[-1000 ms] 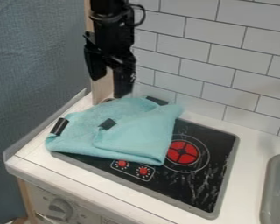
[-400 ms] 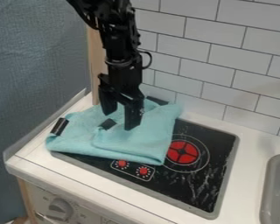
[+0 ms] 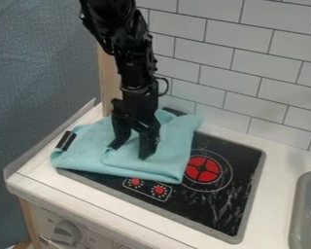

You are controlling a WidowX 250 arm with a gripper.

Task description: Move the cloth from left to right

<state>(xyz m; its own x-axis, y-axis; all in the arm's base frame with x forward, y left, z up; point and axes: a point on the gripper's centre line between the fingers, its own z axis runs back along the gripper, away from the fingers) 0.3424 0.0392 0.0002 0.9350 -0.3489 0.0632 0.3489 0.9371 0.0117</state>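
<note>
The gripper (image 3: 130, 151) hangs down over the middle of the light-blue cloth (image 3: 170, 155), its two fingers spread apart and their tips at or just above the fabric. Folded over itself, the cloth covers the left part of the black stove top. A black clip-like piece (image 3: 66, 140) sits on its left edge, and another dark piece shows at its back edge behind the arm. Whether the fingertips touch the cloth I cannot tell.
The stove top (image 3: 233, 194) has a red burner (image 3: 203, 169) just right of the cloth and two red knobs in front. A grey sink (image 3: 307, 214) lies at the far right. White tiled wall (image 3: 262, 73) stands behind, with a wooden post at the back left.
From above the cloth's back edge, the gripper has come down and forward to the cloth's middle, its fingers staying apart. The cloth has not visibly moved.
</note>
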